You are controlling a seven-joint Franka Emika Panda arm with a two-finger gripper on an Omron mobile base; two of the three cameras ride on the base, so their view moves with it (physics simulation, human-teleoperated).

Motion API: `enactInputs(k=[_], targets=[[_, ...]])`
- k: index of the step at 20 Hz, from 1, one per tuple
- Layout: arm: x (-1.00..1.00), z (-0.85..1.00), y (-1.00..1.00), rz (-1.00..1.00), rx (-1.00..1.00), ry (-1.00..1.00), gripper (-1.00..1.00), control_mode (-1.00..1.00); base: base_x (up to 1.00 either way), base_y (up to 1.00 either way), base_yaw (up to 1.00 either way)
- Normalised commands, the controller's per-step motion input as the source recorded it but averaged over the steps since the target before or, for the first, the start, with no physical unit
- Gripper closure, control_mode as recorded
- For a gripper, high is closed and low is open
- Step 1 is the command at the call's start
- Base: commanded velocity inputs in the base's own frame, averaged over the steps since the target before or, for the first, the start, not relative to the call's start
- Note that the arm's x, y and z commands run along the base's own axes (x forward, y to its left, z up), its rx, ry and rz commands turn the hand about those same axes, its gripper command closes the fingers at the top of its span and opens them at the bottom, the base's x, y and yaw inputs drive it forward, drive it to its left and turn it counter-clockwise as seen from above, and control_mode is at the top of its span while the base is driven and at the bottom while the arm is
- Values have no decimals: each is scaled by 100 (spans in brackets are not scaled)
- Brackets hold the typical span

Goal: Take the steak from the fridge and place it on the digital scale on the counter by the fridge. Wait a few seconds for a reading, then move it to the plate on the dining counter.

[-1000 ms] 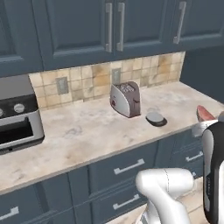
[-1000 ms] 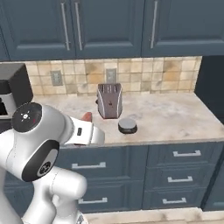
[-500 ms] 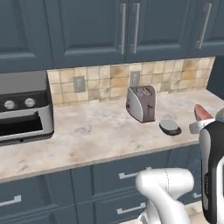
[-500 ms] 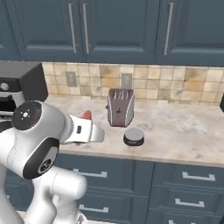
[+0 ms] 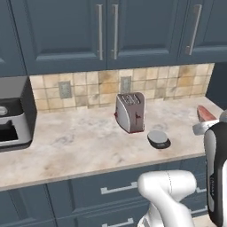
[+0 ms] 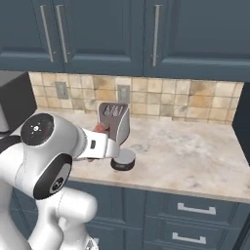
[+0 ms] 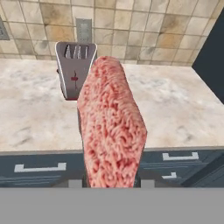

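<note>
My gripper (image 7: pixel 110 181) is shut on the steak (image 7: pixel 111 127), a reddish-pink slab that stands on edge and takes up the middle of the hand view. From the left base view the steak (image 5: pixel 205 113) hangs at the counter's front edge, right of the digital scale (image 5: pixel 158 138). That scale is a low dark disc with a lighter top, resting on the counter in front of the toaster. In the right base view the steak (image 6: pixel 100 128) peeks out above my hand, just left of the digital scale (image 6: pixel 122 159). The fridge, the plate and the dining counter are out of view.
A silver toaster (image 5: pixel 130 111) stands behind the scale on the beige marbled counter (image 5: pixel 80 142). A black appliance (image 5: pixel 13 115) sits at the counter's left end. Navy wall cabinets hang above, navy drawers run below, and a dark tall panel (image 7: pixel 210 57) bounds the counter on the right.
The base has driven, so the whole picture has shifted and the counter, toaster and scale look nearer. My gripper still holds the steak in the same way.
</note>
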Motion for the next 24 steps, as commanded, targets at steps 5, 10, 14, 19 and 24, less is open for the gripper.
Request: enactInputs(k=[5, 10, 14, 19, 24], targets=[[0, 0, 0, 0, 0, 0, 100, 100, 24, 0, 2], [0, 0, 0, 0, 0, 0, 100, 100, 42, 1, 0], [0, 0, 0, 0, 0, 0, 100, 100, 63, 0, 3], [0, 0, 0, 0, 0, 0, 100, 100, 20, 0, 5], [0, 0, 0, 0, 0, 0, 100, 100, 0, 0, 0]])
